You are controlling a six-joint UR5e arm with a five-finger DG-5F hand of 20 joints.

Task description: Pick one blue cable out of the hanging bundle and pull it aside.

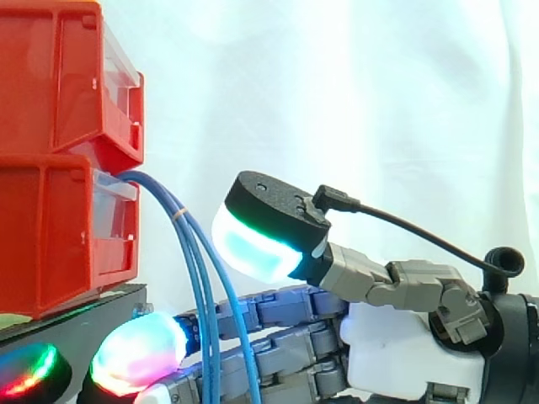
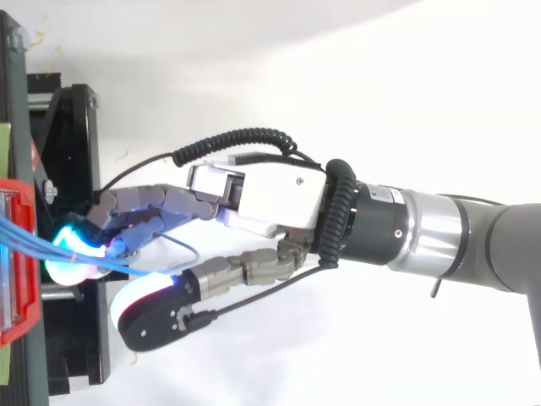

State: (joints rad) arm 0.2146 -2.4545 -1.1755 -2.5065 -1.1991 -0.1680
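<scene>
While the arm (image 2: 473, 241) reaches in from 3 o'clock | red bins (image 1: 59, 151) stacked at 9 o'clock on black stand (image 1: 109, 301) | hand (image 1: 404, 353) at 5 o'clock, fingers (image 1: 286, 307) straight toward 9, thumb (image 1: 269, 227) raised well apart, clamping nothing | blue cables (image 1: 199, 261) hang from lower bin toward 6 o'clock, crossing in front of the fingers.

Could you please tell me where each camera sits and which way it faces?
Side view: beside the work at its height, looking level across the stacked red plastic bins and hanging thin blue cables; the hand shows at lower right.
Top view: above, looking down on them; the hand and grey arm show.
Both share the bins, cables and hand.
</scene>
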